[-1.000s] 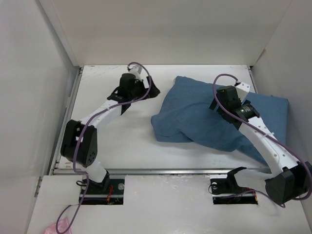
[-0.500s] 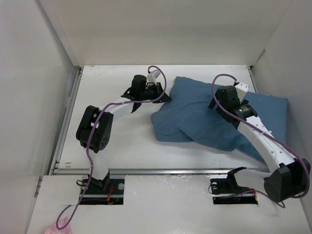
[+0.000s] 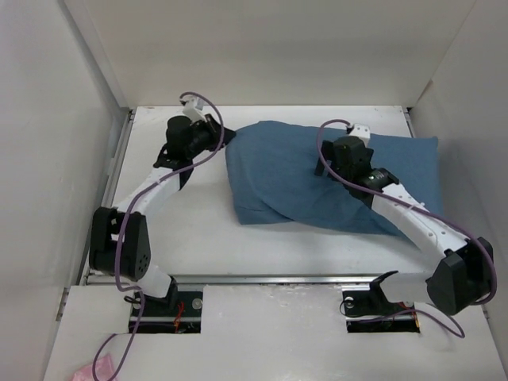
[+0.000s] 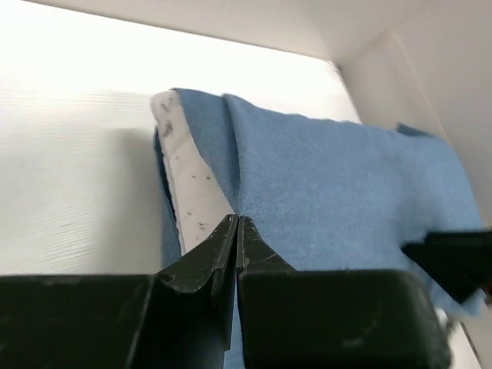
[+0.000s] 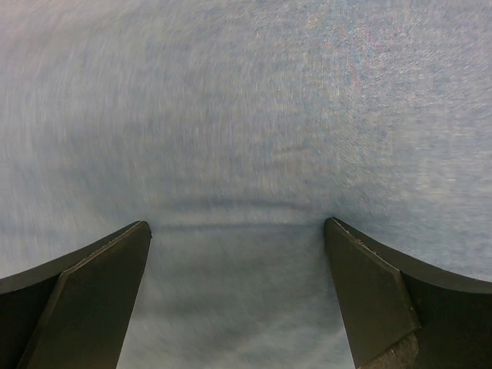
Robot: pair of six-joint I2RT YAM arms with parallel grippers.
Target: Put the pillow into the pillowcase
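Observation:
The blue pillowcase [image 3: 302,182] lies bulging across the middle and right of the table. Its open end faces left, where a strip of the white pillow [image 4: 188,184] shows inside the blue pillowcase [image 4: 330,192]. My left gripper [image 3: 225,136] is at that left end. In the left wrist view my left gripper [image 4: 237,219] is shut, its tips pinched on the blue hem beside the white strip. My right gripper [image 3: 329,163] rests on top of the bundle. It stands open [image 5: 238,231], with both fingers spread on the pillowcase [image 5: 246,115] and nothing between them.
White walls enclose the table on the left [image 3: 79,119], back [image 3: 270,48] and right [image 3: 468,95]. A metal rail [image 3: 262,278] runs along the near edge in front of the arm bases. Bare tabletop [image 3: 182,230] lies left of and in front of the bundle.
My left gripper reached the pillowcase's left end, shut there and drew back left. The whole blue bundle shifted left and away, and the right gripper moved left with it.

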